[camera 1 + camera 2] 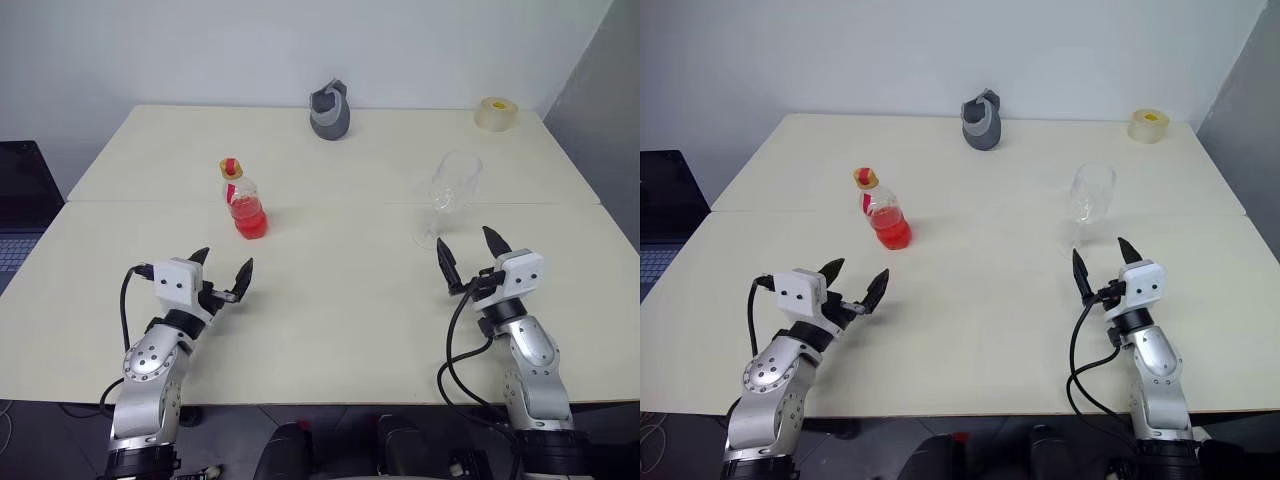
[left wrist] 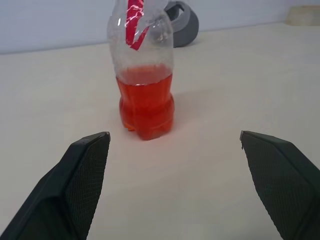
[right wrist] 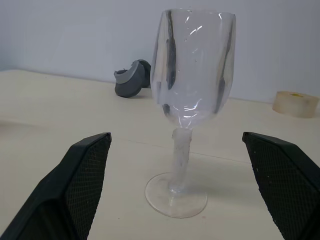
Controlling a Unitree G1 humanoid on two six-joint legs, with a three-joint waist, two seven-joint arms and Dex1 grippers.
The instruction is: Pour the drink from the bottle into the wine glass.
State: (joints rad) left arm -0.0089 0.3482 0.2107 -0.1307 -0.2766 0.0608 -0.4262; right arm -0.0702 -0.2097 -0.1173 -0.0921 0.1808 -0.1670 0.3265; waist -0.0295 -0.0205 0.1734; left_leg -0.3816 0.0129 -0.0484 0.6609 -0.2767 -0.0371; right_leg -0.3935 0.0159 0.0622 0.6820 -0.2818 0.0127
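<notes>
The desk (image 1: 330, 300) carried every item. The wine glass (image 1: 452, 192) stood empty at 2 o'clock from desk centre. The bottle (image 1: 243, 200) stood capped at 10 o'clock, the drink (image 1: 250, 222) filling its lower part. No pouring had occurred; grasping, uncapping and pouring remained, as judged. The left claw (image 1: 223, 270) faced the bottle, fingers wide apart, touching nothing. The right claw (image 1: 468, 250) faced the glass, equally spread, holding nothing.

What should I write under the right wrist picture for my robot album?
Open right end effector facing the empty wine glass, standing upright on the table.
</notes>
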